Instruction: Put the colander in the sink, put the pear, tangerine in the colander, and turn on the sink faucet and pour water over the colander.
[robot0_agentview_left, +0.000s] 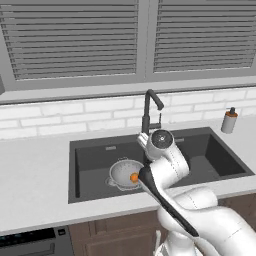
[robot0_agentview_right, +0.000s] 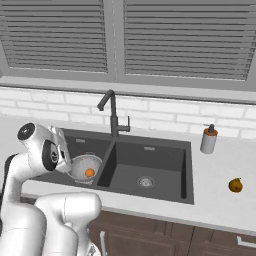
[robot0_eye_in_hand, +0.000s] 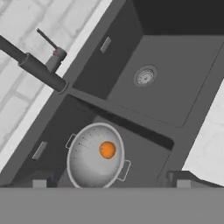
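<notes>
While the tangerine (robot0_eye_in_hand: 107, 149) lies in the colander (robot0_eye_in_hand: 83, 162) inside the sink (robot0_eye_in_hand: 183, 70), the gripper (robot0_eye_in_hand: 109, 183), fingers apart, holds nothing; the pear (robot0_agentview_right: 235, 185) waits on the counter (robot0_agentview_right: 220, 200), and the sink faucet (robot0_agentview_right: 112, 114) is untouched.

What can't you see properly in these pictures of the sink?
- Left basin's drain: covered by the colander in the hand view.
- Gripper body: cut off by the hand view's bottom edge.
- Colander's right side: hidden behind the arm in the left base view.
- Soap bottle label: too small to read, right base view.
- Pear stem: blurry, right base view.
</notes>
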